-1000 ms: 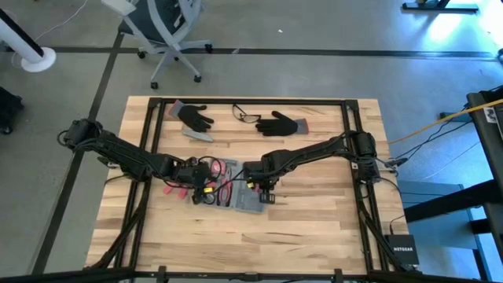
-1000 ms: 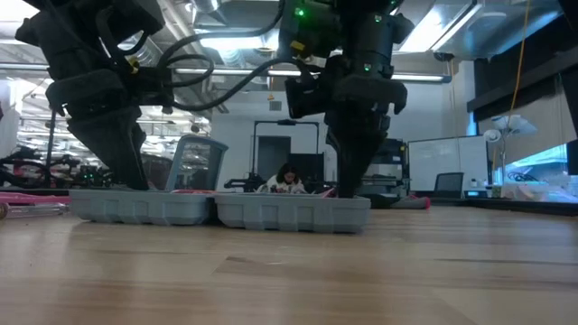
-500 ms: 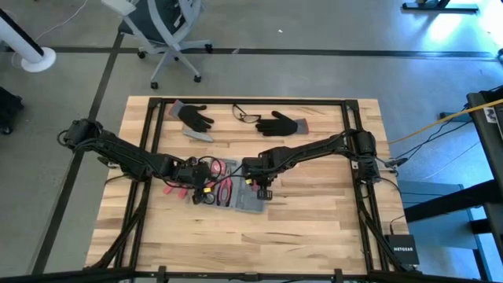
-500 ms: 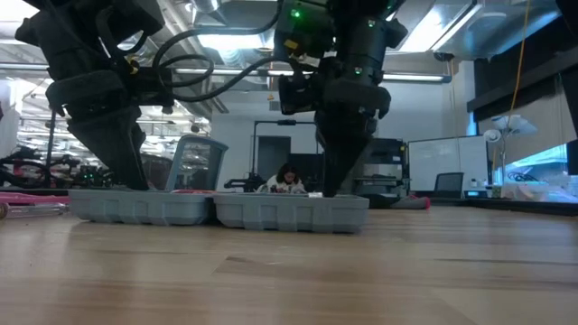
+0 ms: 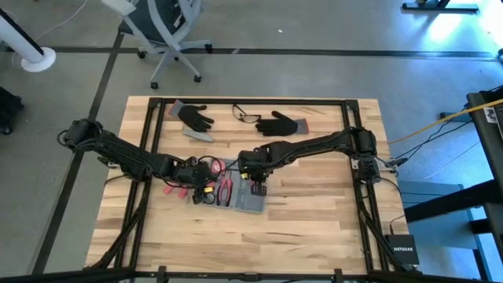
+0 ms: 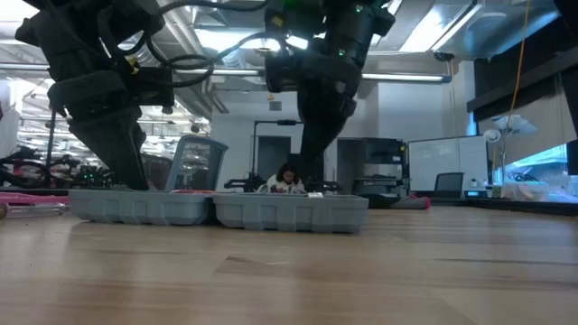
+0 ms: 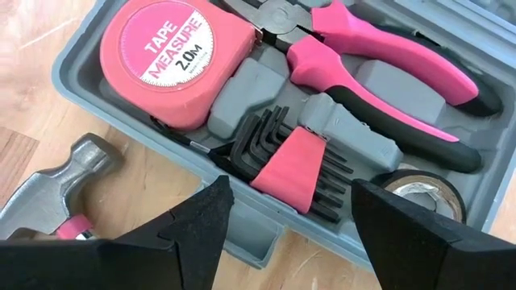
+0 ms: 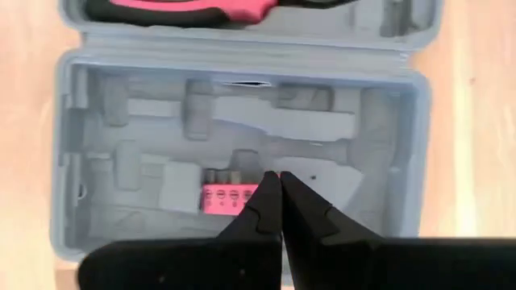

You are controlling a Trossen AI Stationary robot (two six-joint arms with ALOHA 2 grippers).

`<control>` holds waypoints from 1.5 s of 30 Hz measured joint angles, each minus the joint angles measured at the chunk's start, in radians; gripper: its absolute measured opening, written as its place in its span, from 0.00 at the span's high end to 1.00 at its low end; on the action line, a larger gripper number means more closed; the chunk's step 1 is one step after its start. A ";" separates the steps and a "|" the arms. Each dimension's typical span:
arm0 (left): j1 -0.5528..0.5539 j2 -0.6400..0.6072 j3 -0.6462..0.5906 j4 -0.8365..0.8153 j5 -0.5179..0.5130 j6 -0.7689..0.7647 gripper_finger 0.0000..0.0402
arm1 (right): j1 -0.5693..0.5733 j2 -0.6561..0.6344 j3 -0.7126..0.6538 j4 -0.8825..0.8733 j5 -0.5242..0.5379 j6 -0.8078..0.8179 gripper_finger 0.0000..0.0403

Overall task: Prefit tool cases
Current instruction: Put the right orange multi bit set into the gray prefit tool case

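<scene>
Below the right gripper (image 5: 258, 189), fingers pressed shut, the open tool case (image 5: 236, 193) lies mid-table. Ahead of the spread-fingered, empty left gripper (image 7: 286, 211): tape measure (image 7: 176, 61), pliers (image 7: 379, 66). Filling seems underway; next, the hammer (image 7: 60, 177) likely needs seating.

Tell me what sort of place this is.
Probably a robotics lab or workshop: a wooden workbench with mounted arms, an office chair on a concrete floor, and whiteboards behind.
</scene>
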 joint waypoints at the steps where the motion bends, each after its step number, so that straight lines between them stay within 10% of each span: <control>1: 0.000 0.000 0.000 0.000 0.000 0.000 0.38 | 0.000 0.000 -0.002 0.001 0.000 0.003 1.00; 45: 0.007 0.000 0.000 -0.011 -0.042 -0.022 0.38 | -0.028 0.033 0.044 -0.071 -0.047 0.087 1.00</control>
